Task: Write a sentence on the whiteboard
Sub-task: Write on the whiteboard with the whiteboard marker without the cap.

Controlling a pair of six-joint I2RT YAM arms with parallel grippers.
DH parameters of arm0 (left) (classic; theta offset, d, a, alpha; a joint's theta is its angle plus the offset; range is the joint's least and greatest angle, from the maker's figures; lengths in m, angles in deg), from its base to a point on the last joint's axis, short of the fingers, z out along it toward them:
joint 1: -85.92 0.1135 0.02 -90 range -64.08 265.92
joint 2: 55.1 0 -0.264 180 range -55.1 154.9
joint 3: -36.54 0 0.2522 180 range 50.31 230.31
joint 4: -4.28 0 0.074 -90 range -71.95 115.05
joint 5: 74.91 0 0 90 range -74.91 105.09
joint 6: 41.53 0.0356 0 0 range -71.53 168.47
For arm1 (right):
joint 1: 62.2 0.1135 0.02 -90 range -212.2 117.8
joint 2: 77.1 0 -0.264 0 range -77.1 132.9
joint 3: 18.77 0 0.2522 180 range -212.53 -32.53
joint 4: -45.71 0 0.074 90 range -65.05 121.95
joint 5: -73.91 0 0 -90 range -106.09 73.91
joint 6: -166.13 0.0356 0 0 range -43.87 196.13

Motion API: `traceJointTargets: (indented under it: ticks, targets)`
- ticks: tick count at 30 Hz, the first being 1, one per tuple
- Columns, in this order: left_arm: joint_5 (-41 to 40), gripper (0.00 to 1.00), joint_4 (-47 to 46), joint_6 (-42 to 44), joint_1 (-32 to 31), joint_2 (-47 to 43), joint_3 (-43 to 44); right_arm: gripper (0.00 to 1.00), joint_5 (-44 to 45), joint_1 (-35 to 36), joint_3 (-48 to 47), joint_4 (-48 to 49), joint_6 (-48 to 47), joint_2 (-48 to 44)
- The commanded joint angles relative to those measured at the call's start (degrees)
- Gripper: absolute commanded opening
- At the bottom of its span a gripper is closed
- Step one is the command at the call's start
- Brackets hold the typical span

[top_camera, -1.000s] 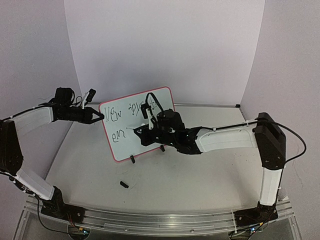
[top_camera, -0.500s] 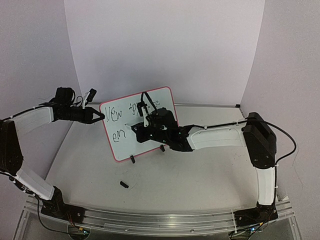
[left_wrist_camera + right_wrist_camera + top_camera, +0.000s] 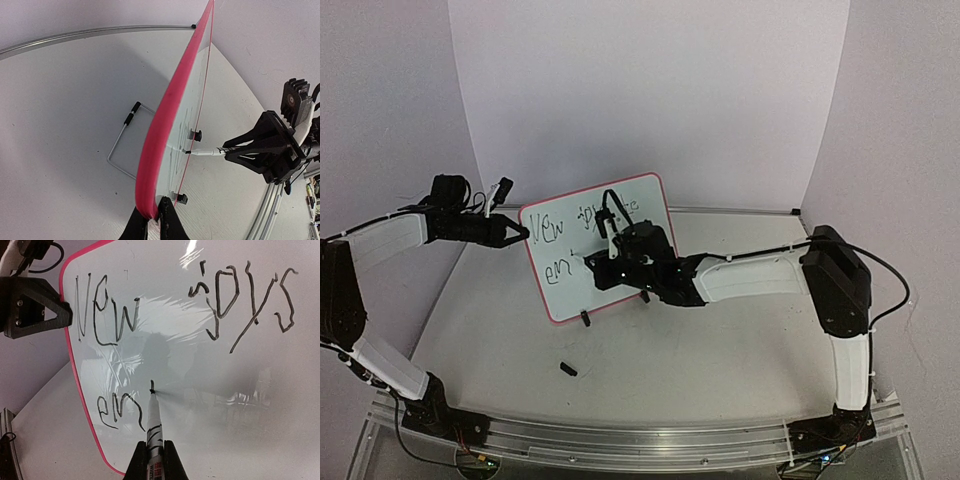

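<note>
The right tool [image 3: 155,452], closed tight on a white marker [image 3: 153,422], holds the black tip against the whiteboard [image 3: 225,405] just right of the "em" that opens the second line. Over the past second the right arm has folded in toward the board and the tool has edged a little left, the nib now sitting high beside the "m". That looks like the start of the next letter's tall stroke, so the sentence [image 3: 107,315] is judged barely half done, with a line starting "New" on top and only two letters below. The left tool [image 3: 154,217] has not budged, pinched shut on the pink-red rim at the board's left edge to steady it. The board stands as before, leaning back on its feet left of centre on the surface [image 3: 700,350] – a small black piece [image 3: 567,368], too small to identify, lies in front of it
</note>
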Motion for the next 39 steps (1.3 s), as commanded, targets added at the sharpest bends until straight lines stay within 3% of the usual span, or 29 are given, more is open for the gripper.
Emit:
traceJointTargets:
  ticks: [1, 23, 39]
  targets:
    - [-4.8, 0.00, 3.4, 1.2, -0.6, 1.4, 0.7, 0.00, 0.0, -0.5, 3.9, -1.5, 1.9, -0.4]
    - [-5.0, 0.00, 3.5, 1.5, -0.7, 1.6, 0.7, 0.00, 2.0, -0.4, 5.9, 8.5, 3.1, -2.1]
    - [-4.9, 0.00, 3.6, 1.5, -0.8, 1.6, 0.8, 0.00, 7.2, -0.4, 8.1, 7.0, 4.3, -3.2]
